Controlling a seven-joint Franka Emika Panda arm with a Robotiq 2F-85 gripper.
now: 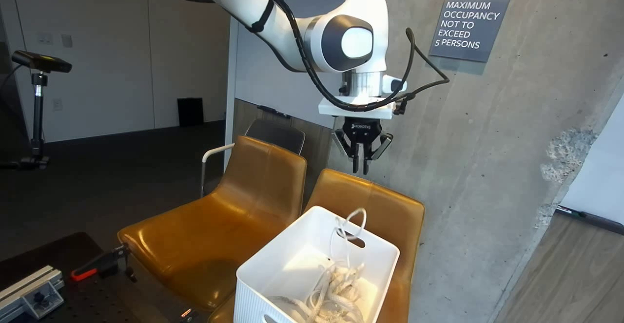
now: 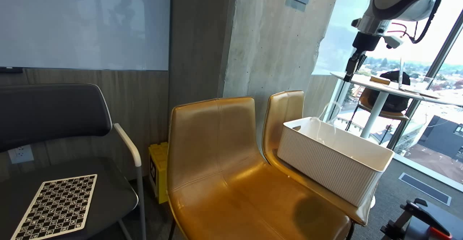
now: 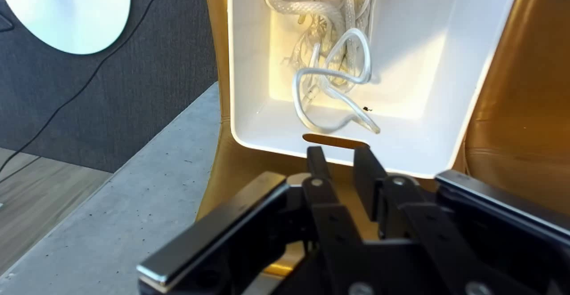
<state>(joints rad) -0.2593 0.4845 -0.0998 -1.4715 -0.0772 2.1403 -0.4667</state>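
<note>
Wrist view: gripper [image 3: 339,153] seen narrowly spread; bin [image 3: 414,148], tangled tubing [image 3: 330,72] cropped at top. Lower tubing hidden by bin wall [image 2: 325,164] in exterior view.

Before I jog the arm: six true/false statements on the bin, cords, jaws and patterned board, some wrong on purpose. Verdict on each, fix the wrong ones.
1. The white bin stands on a tan chair. True.
2. Pale cords lie in the bin. True.
3. The jaws are closed on a cord. False: they stand slightly apart with nothing between them.
4. A loop of cord rises above the bin's rim in both exterior views. True.
5. The jaws are down inside the bin. False: they hang higher than its rim.
6. A patterned board lies on the bin's chair. False: it lies on the black chair.
</note>
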